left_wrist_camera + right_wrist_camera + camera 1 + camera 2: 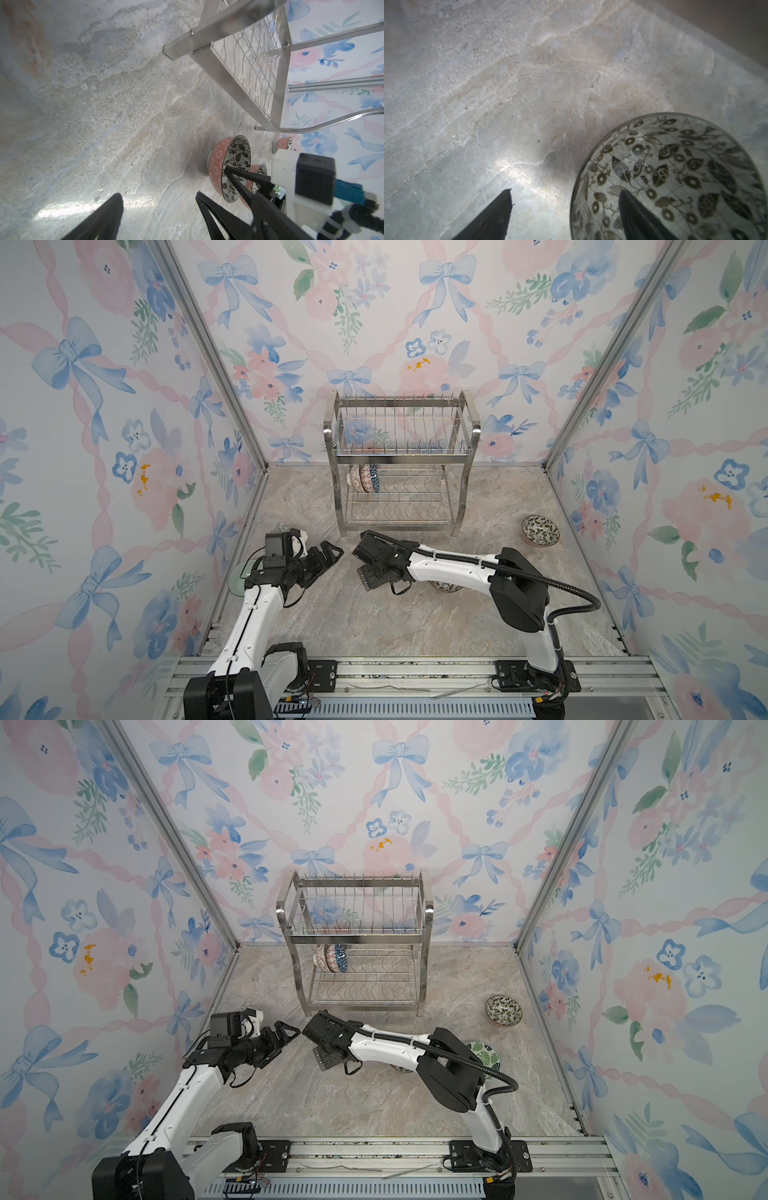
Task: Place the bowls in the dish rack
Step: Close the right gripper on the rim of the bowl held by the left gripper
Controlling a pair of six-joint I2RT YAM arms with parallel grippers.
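A marble-patterned table (374, 626) sits between walls of floral wallpaper (83, 406) with blue bows. Nearest, the left gripper (159, 195) hangs over bare table left of centre, its jaws spread wide and holding nothing. A pale green bowl (237, 578) shows partly from under its arm at the table's left edge. Beside it, the right gripper (565, 191) points down at a pink-sided leafy bowl (675, 176). Its jaws are spread, with one finger (639, 216) inside the bowl and the other outside, so the rim lies between them unpinched. In both top views the wrist hides this bowl. A second leafy bowl (446, 585) shows partly under the right forearm, and a green leaf bowl (488, 1056) sits further right. Farther back, a third leafy bowl (540, 531) rests upright near the right wall. At the rear the dish rack (473, 435) stands against the back wall. Three bowls (365, 479) stand on edge, packed together, at the left end of its lower tier.
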